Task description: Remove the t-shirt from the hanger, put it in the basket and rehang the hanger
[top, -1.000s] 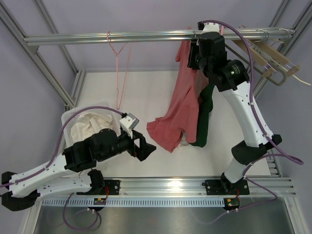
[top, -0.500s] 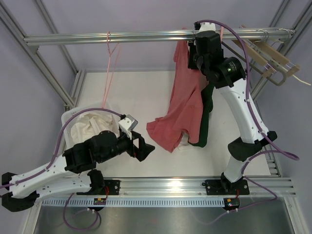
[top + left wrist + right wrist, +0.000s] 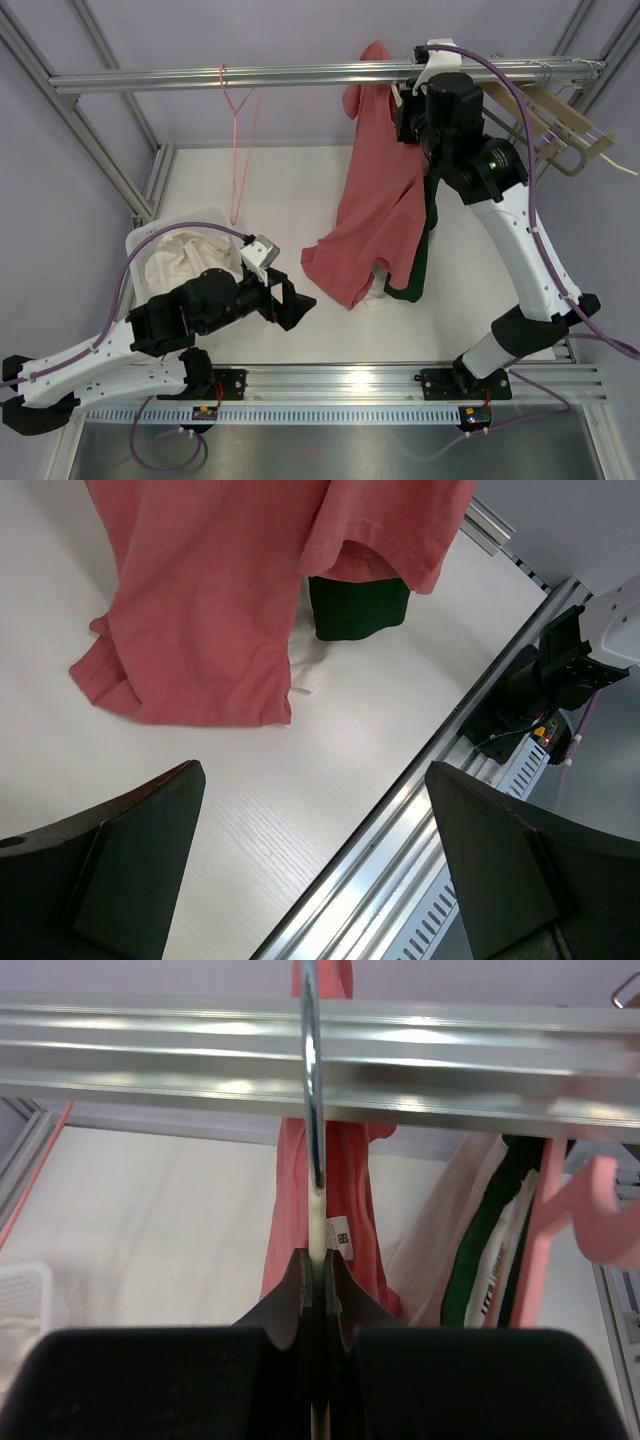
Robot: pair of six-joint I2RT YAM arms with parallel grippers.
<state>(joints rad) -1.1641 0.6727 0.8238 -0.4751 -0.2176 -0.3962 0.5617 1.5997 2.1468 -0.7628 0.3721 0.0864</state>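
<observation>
The red t-shirt (image 3: 385, 200) hangs from a hanger (image 3: 312, 1090) at the rail (image 3: 250, 75), its top bunched above the rail and its hem heaped on the counter (image 3: 290, 190). The right gripper (image 3: 318, 1270) is pressed together on the hanger's pale body, just under the rail. A green garment (image 3: 420, 250) hangs just behind the shirt. The left gripper (image 3: 312, 775) is spread wide, well above the counter near the hem and holding nothing. A pink hanger (image 3: 240, 130) hangs further left, above a basket (image 3: 137, 243) of white cloth (image 3: 185, 255).
</observation>
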